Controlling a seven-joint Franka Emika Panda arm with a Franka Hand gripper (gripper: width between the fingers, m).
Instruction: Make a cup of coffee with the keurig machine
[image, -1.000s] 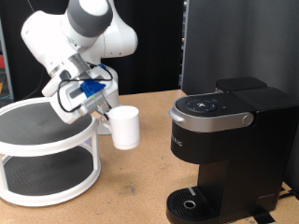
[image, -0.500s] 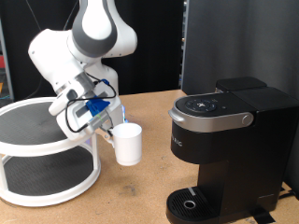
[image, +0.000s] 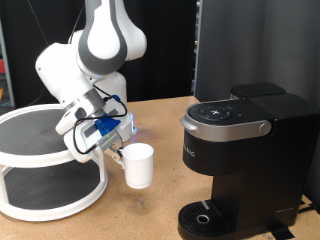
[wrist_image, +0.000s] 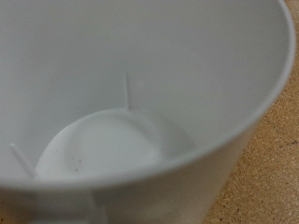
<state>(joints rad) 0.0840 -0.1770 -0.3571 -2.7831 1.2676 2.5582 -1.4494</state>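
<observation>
The white cup hangs upright at the end of my gripper, which is shut on its near side. It is low over the brown table, between the white rack and the keurig machine. The black machine stands at the exterior view's right with its silver-rimmed lid closed and its round drip tray in front. The wrist view is filled by the cup's empty white inside. My fingers do not show there.
A white two-tier round rack stands at the exterior view's left, close to the arm. A grey panel rises behind the machine. Brown tabletop lies between the rack and the machine.
My gripper has carried the cup down and towards the exterior view's bottom, from beside the rack's upper tier to low over the table. The machine has not moved.
</observation>
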